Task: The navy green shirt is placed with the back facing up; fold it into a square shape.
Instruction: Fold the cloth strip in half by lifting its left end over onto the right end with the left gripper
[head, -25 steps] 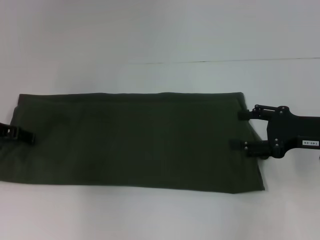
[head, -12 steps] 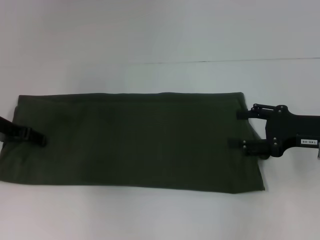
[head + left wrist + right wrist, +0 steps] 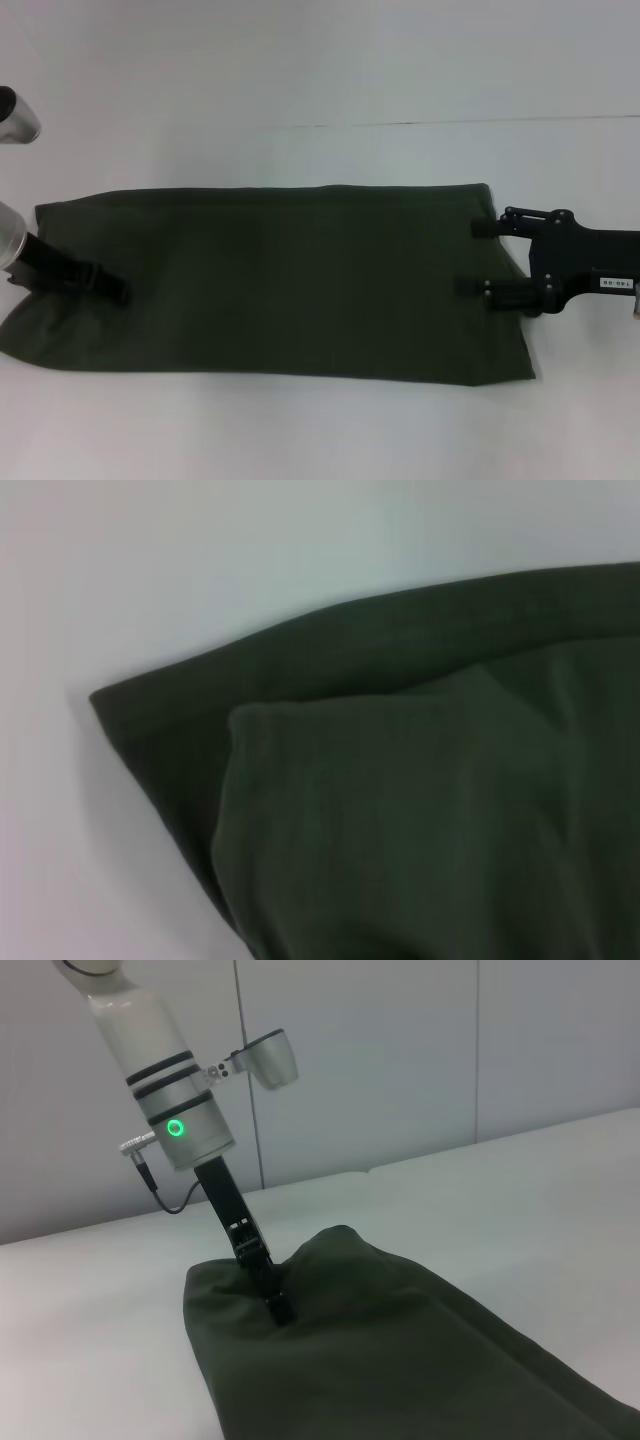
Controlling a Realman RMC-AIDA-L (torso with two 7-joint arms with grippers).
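Observation:
The navy green shirt [image 3: 300, 280] lies flat on the white table as a long band running left to right, plain side up. My left gripper [image 3: 115, 292] reaches in low over the shirt's left end, its tip on or just above the cloth. The right wrist view shows the left gripper [image 3: 280, 1308] as a thin black bar slanting down onto the shirt [image 3: 400, 1360]. The left wrist view holds only a layered corner of the shirt [image 3: 420, 810]. My right gripper [image 3: 473, 258] is open at the shirt's right end, both fingers lying over the edge of the cloth.
The white table [image 3: 320, 70] stretches all round the shirt, with a thin seam line [image 3: 400, 124] across it behind the cloth. The left arm's silver links [image 3: 15, 115] hang at the far left edge. Pale wall panels [image 3: 420, 1050] stand behind the table.
My left gripper has slid rightward, farther onto the shirt's left end, and the arm's silver links have come into view. The shirt's left edge has shifted slightly. The right gripper has stayed put.

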